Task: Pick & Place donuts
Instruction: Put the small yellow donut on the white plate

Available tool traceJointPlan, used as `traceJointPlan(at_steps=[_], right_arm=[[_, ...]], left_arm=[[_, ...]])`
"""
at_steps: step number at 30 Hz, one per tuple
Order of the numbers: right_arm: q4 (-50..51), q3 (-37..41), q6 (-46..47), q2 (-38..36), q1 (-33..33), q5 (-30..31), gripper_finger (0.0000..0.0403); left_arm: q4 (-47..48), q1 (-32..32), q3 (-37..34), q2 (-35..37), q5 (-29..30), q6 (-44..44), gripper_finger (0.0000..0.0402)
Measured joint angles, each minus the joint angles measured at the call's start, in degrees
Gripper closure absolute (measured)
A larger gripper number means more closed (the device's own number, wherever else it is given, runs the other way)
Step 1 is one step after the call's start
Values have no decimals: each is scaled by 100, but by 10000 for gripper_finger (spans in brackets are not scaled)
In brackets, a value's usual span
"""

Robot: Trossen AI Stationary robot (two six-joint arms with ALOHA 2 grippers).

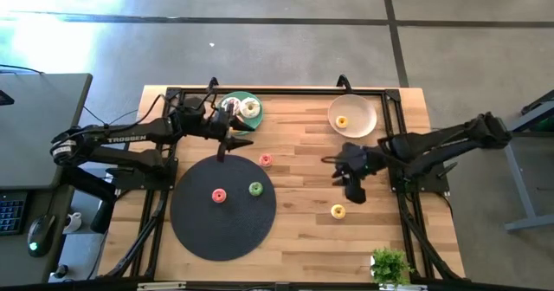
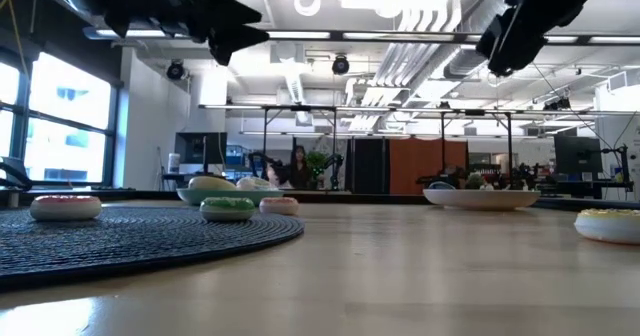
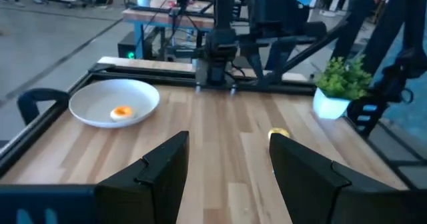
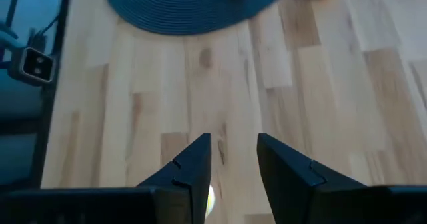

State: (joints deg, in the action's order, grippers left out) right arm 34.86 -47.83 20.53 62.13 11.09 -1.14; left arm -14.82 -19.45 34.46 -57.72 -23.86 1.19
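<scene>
Your right gripper (image 1: 357, 190) hovers, jaws spread and empty, above the yellow donut (image 1: 338, 210) lying on the wooden surface (image 1: 303, 239); center it between them before descending. Farther off, the left gripper (image 1: 232, 141), jaws also spread, waits near the green plate (image 1: 232, 102).

Both arms are dark, nearly black, built of slim tubular links with bulkier joint housings. The left arm (image 1: 130, 135) carries white "TROSSEN" lettering along its forearm link and a pale band near its shoulder end. Thin black cables loop off the wrist of each arm. The right arm (image 1: 450, 139) bears no lettering that can be read. The left gripper (image 3: 227, 177) and right gripper (image 4: 233, 167) each have two matte black, angular, wedge-shaped fingers.
</scene>
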Motion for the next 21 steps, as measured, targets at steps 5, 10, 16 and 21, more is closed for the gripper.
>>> traceJointPlan(at_steps=[5, 10, 16, 21], right_arm=[[-13, 0, 219, 92, 179, 281, 285], [185, 0, 678, 289, 327, 109, 285], [795, 0, 1314, 749, 754, 41, 285], [880, 0, 1606, 1414, 1114, 0, 285]], left_arm=[[-49, 239, 0, -12, 16, 361, 195], [277, 621, -2, -181, 19, 178, 195], [291, 1095, -4, -375, 312, 142, 195], [295, 1212, -4, -401, 745, -23, 195]])
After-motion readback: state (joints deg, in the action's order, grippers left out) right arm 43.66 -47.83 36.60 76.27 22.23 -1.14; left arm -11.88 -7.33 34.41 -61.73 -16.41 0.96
